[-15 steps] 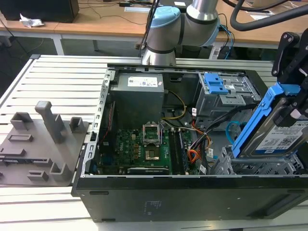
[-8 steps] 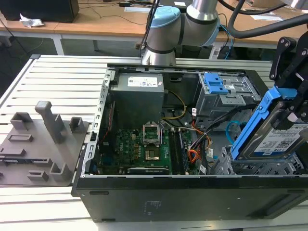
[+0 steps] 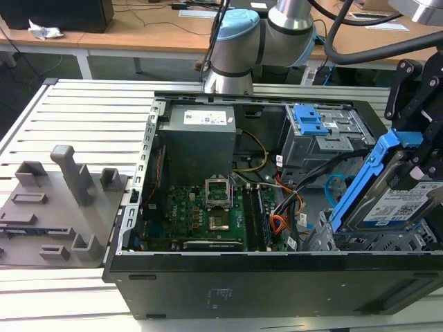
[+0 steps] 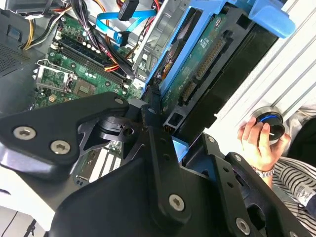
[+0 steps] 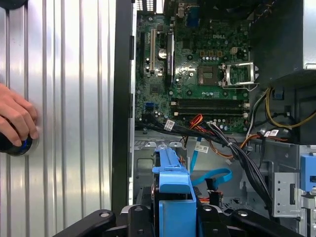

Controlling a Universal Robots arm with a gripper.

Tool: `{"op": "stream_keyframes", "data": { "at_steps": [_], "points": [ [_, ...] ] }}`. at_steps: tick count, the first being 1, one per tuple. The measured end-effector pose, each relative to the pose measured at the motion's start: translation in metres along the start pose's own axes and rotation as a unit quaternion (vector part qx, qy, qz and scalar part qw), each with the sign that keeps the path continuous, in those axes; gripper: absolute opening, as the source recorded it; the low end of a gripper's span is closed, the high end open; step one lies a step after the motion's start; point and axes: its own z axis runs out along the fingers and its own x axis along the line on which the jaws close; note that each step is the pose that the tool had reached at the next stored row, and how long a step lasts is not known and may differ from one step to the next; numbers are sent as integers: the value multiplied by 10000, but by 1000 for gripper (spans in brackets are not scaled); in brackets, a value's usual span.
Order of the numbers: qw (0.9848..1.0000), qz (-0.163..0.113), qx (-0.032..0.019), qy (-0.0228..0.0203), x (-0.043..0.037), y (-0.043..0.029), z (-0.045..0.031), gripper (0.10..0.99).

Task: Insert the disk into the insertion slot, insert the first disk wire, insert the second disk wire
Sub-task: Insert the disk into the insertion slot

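My gripper (image 3: 414, 153) is shut on the disk (image 3: 392, 208), a silver drive with a white label in a bright blue caddy (image 3: 369, 177). I hold it tilted, low end down, just above the insertion slot (image 3: 387, 243), a grey perforated cage at the case's corner on the exterior view's right. The second wrist view shows the disk's green underside (image 4: 198, 63) between my black fingers (image 4: 154, 129). The caddy's end (image 5: 171, 178) rises in the first wrist view. The second disk wire (image 3: 334, 185) (image 4: 111, 21) (image 5: 213, 176), light blue, loops beside the cage. I cannot tell which black cable (image 5: 238, 154) is the first disk wire.
The open computer case holds a green motherboard (image 3: 201, 207), a grey power supply (image 3: 201, 135), a taller bay with a blue clip (image 3: 309, 120) and red-orange wires (image 3: 279, 223). A grey fixture (image 3: 62, 200) lies on the slatted table. A person's hand (image 4: 257, 140) (image 5: 18, 117) rests on a round button.
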Motion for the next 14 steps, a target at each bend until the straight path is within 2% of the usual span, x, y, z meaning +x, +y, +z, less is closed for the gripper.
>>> {"op": "stream_keyframes", "data": {
  "at_steps": [14],
  "points": [
    [10000, 0, 0, 0, 0, -4, 112, 365]
  ]
}}
